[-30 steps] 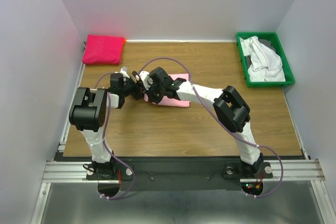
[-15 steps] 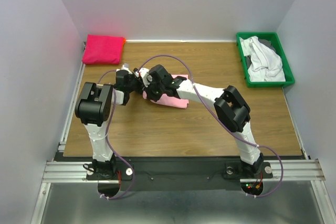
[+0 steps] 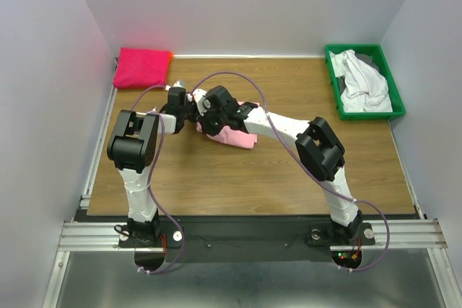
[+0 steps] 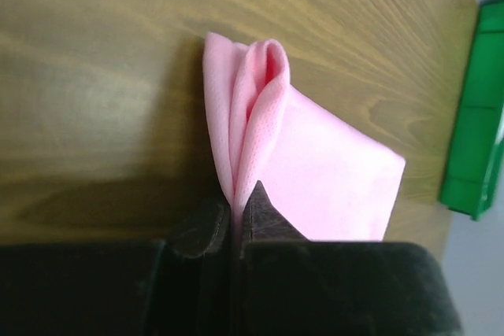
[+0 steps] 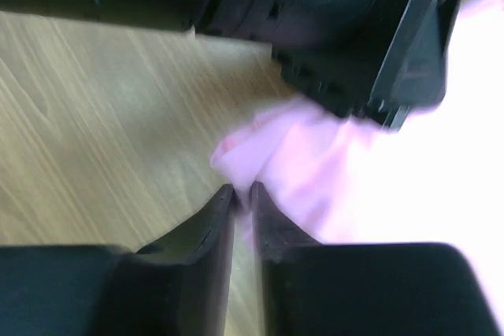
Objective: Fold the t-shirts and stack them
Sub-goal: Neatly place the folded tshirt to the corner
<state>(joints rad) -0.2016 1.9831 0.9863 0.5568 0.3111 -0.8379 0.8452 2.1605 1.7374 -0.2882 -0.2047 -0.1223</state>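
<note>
A folded pale pink t-shirt [image 3: 237,135] lies mid-table. My left gripper [image 3: 190,108] is at its left edge and is shut on a bunched fold of the pink t-shirt [image 4: 315,163]; the jaws of the left gripper [image 4: 239,198] pinch the cloth into a raised pleat. My right gripper [image 3: 210,119] crowds in from the right at the same edge. In the right wrist view, blurred, the right gripper [image 5: 242,191] shows a slim gap, with an edge of the pink t-shirt [image 5: 354,186] lying between the tips. A folded red t-shirt [image 3: 142,68] rests at the back left corner.
A green bin [image 3: 333,84] at the back right holds crumpled white shirts [image 3: 361,81]; its wall [image 4: 472,116] shows in the left wrist view. The left arm's black body [image 5: 339,37] is just beyond the right gripper. White walls enclose the table.
My left gripper moved in to the pink shirt's left edge and shut on it. The right jaws parted slightly. The shirt's left edge bunched up and shifted.
</note>
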